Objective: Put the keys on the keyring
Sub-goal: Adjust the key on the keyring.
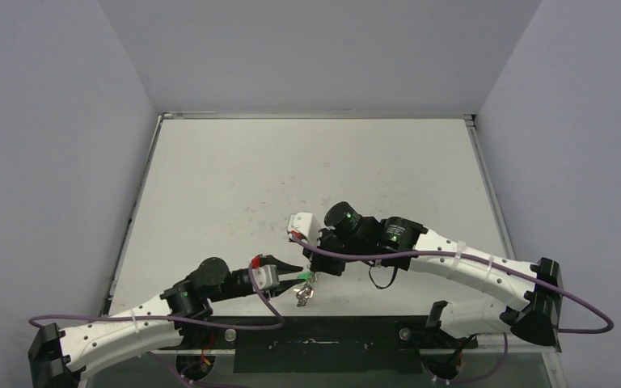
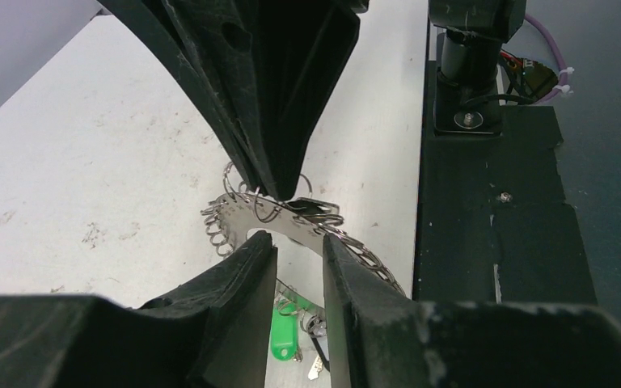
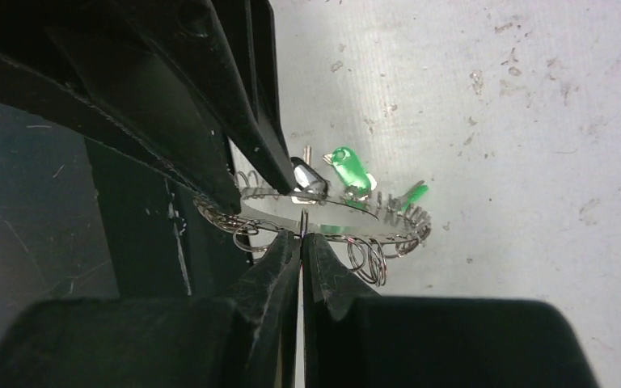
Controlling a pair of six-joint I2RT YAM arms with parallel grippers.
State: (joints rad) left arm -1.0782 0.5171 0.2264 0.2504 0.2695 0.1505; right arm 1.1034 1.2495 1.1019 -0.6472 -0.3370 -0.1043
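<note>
My right claw [image 3: 302, 242] is clenched on the rim of the keyring [image 2: 291, 230], holding it above the bench [image 2: 89, 186] near its front edge. My left claw [image 2: 297, 246] is released, jaws astride the hoop. The green key [image 2: 285, 335] dangles beneath. I judge the left should close gently, hoop level, before the right lets go. No writing is readable.
</note>
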